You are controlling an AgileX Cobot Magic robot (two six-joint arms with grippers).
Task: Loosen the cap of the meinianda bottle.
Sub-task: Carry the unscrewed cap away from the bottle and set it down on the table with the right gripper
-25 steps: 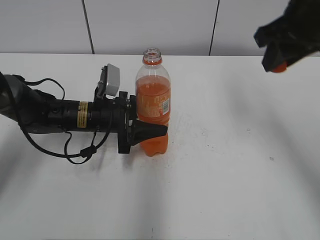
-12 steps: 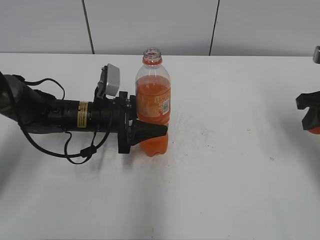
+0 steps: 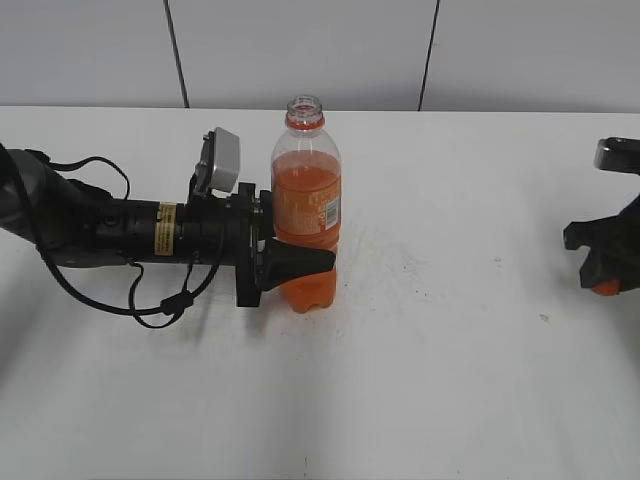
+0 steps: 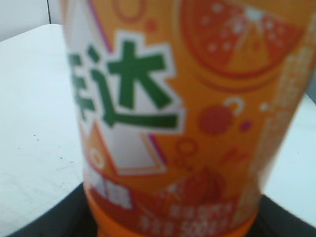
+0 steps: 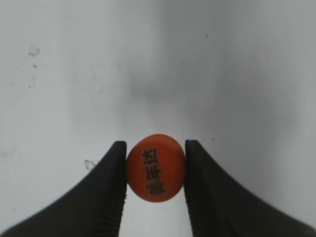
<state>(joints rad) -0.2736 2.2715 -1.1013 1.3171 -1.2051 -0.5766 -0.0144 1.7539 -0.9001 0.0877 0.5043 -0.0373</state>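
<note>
Landmark: meinianda bottle, upright on the white table, a little left of the table's middle.
Left gripper: lies level, coming in from the bottle's left, jaws clamped on the bottle's lower body below the label. The left wrist view shows mostly label at close range, consistent with a firm hold.
Bottle mouth: open and bare, orange neck ring just under it; no cap on the thread.
Right gripper: well to the right of the bottle, low over the table near its right edge.
Cap: off the bottle, pinched narrow between both right fingers, printed top facing the wrist camera; in the exterior view just an orange speck under the jaws.
Step (judged): loosening is done and more, the cap is fully removed; the present step looks like setting it down right of the bottle.
Next move (judged): settle the cap flat on the table, then spread the fingers evenly so it does not roll. Left hold should not slacken until then, as the open bottle could tip.
</note>
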